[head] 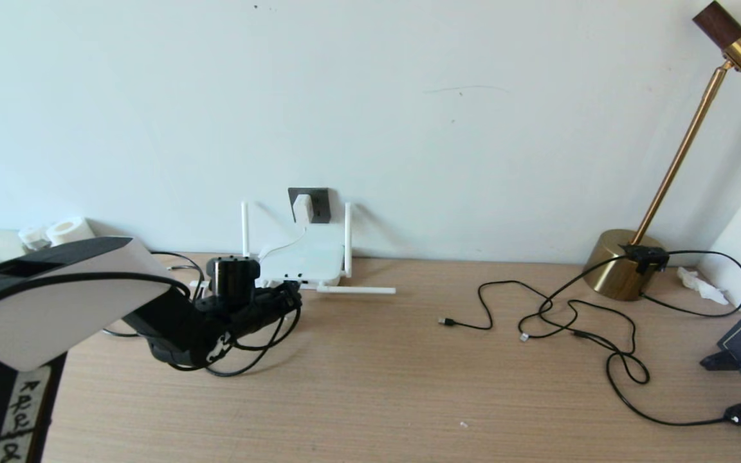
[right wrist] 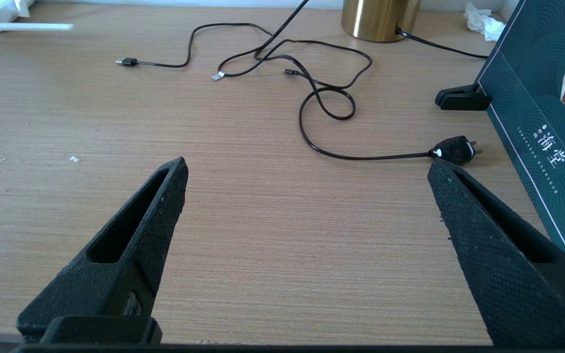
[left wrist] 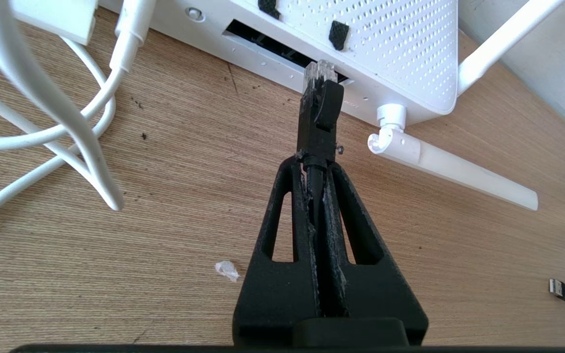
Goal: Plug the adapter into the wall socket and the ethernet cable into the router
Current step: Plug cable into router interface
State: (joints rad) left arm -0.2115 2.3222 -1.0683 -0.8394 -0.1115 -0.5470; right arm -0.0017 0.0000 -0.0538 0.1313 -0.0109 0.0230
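Note:
The white adapter (head: 302, 208) sits in the dark grey wall socket (head: 321, 207), and its thin white cord (left wrist: 66, 127) runs down to the router. The flat white router (head: 303, 260) lies against the wall below the socket. My left gripper (left wrist: 314, 164) is shut on the black ethernet cable just behind its plug (left wrist: 318, 117). The plug's clear tip sits right at the router's dark port slot (left wrist: 272, 41); I cannot tell whether it has entered. In the head view the left gripper (head: 283, 301) is at the router's near edge. My right gripper (right wrist: 307, 166) hovers open over bare desk, holding nothing.
One router antenna (head: 354, 290) lies flat on the desk to the right of the plug. Thin black cables (head: 570, 318) sprawl to the right, ending in a two-pin plug (head: 740, 415). A brass lamp (head: 621, 270) and a dark green board (right wrist: 547, 122) stand far right.

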